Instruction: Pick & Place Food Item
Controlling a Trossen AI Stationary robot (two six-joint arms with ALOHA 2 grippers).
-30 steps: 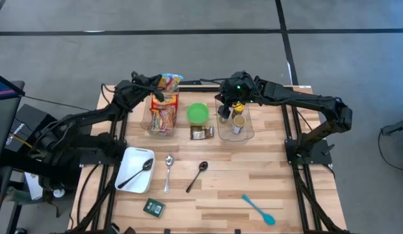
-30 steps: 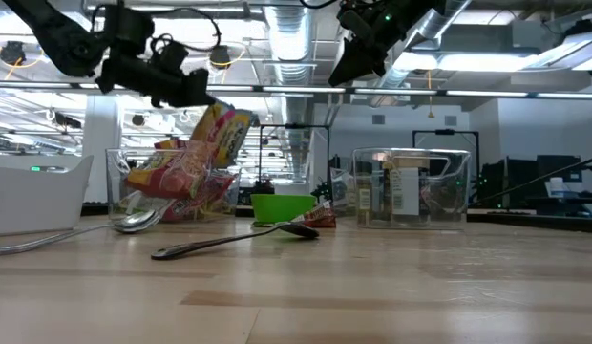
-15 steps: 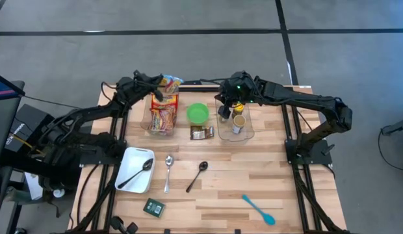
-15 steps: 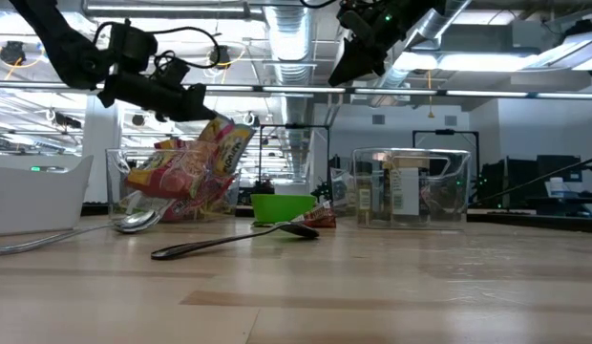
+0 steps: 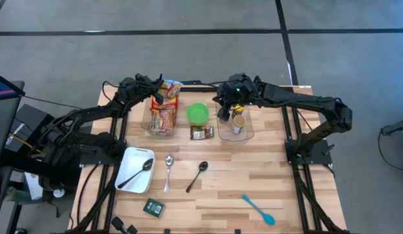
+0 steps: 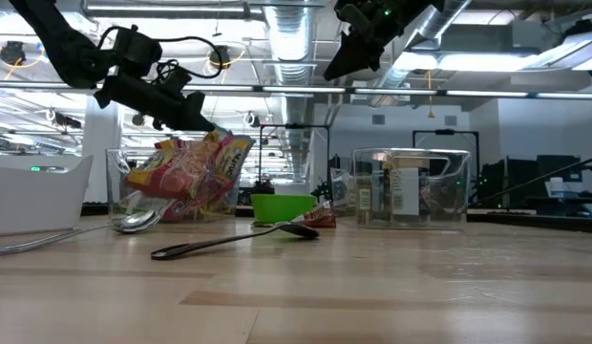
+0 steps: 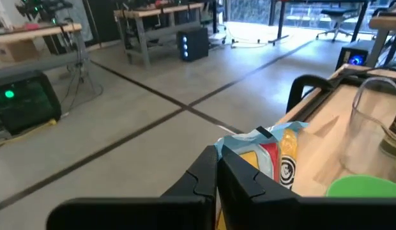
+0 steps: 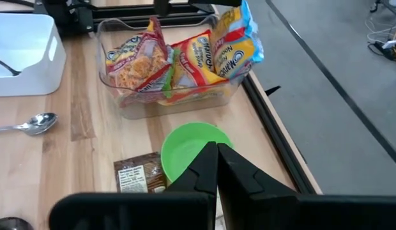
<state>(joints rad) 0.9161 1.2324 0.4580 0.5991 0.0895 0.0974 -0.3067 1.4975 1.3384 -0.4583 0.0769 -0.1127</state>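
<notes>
A yellow-and-red noodle packet [image 5: 170,91] stands tilted at the far end of the clear left container [image 5: 149,123], which holds several more such packets [image 5: 162,119]. My left gripper [image 5: 158,93] is shut on the packet's top; it also shows in the low view [image 6: 206,124]. The packet's lower end is down among the other packets [image 6: 186,177]. My right gripper [image 5: 223,108] is shut and empty, high above the table [image 6: 330,73], between the green bowl [image 5: 198,114] and the clear right container [image 5: 236,125] of jars. My left gripper pinches the packet's upper edge [image 7: 231,148] between its two fingers. The fingers slant down from the table's left side. The packet [image 6: 229,153] hangs tilted below them, its lower part inside the container among the other packets.
A brown snack packet [image 5: 202,133] lies before the bowl. A white tray [image 5: 127,162] with a black spoon stands near left. A metal spoon [image 5: 168,170], a black spoon [image 5: 197,175], a teal spoon [image 5: 259,209] and a small dark packet [image 5: 154,207] lie on the near half.
My left gripper has gone down toward the left container with the noodle packet, still shut on it. The packet has sunk a little deeper among the other packets.
</notes>
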